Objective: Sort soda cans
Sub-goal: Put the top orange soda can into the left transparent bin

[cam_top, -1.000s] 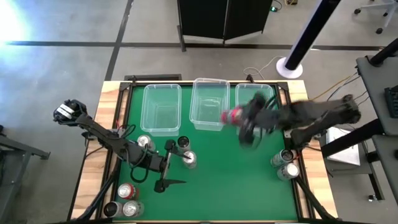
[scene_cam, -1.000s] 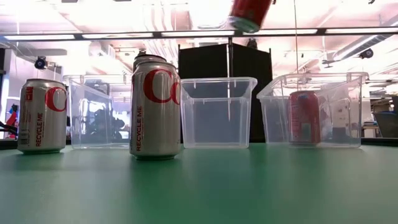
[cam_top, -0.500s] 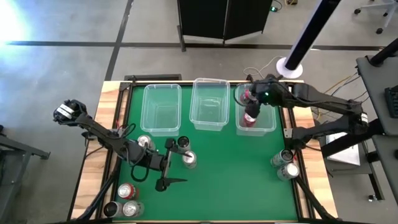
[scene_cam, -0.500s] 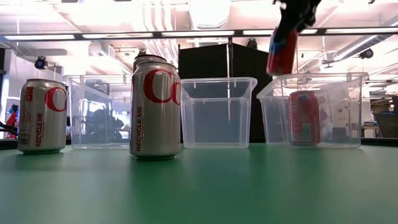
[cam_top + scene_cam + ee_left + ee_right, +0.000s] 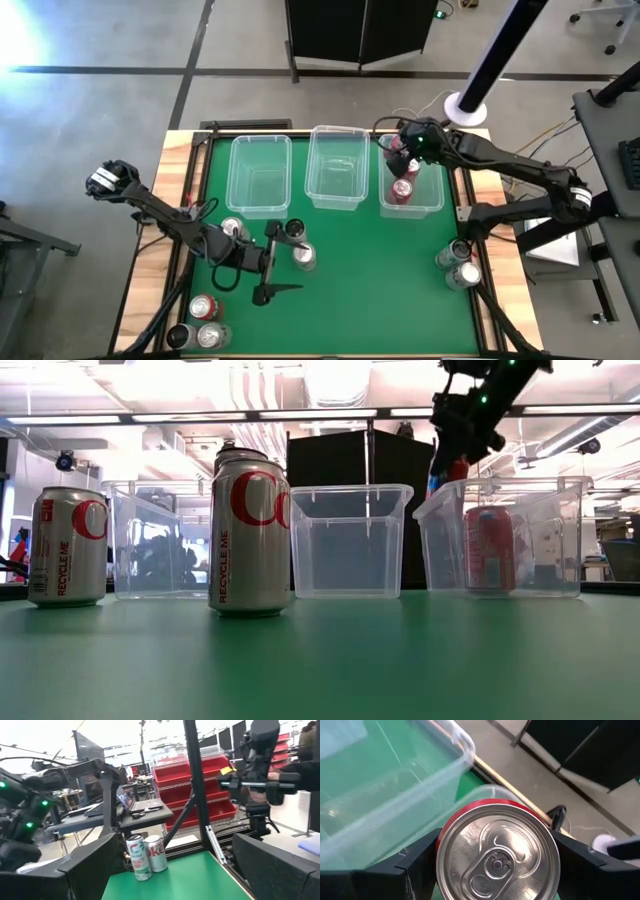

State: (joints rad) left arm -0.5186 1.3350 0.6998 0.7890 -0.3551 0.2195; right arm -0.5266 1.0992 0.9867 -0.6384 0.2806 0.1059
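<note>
Soda cans sit scattered: a red and silver cluster (image 5: 198,322) at the table's near-left corner, two more (image 5: 297,244) beside the left gripper (image 5: 272,262), whose fingers look spread over bare green mat, and a silver pair (image 5: 456,264) by the right edge. The left (image 5: 260,175) and middle bins (image 5: 335,168) show nothing inside. Over the right bin (image 5: 410,180), the right gripper (image 5: 398,152) pinches a red can (image 5: 497,851), silver top plain only in its wrist view; the low view shows another red can (image 5: 488,549) standing inside.
</note>
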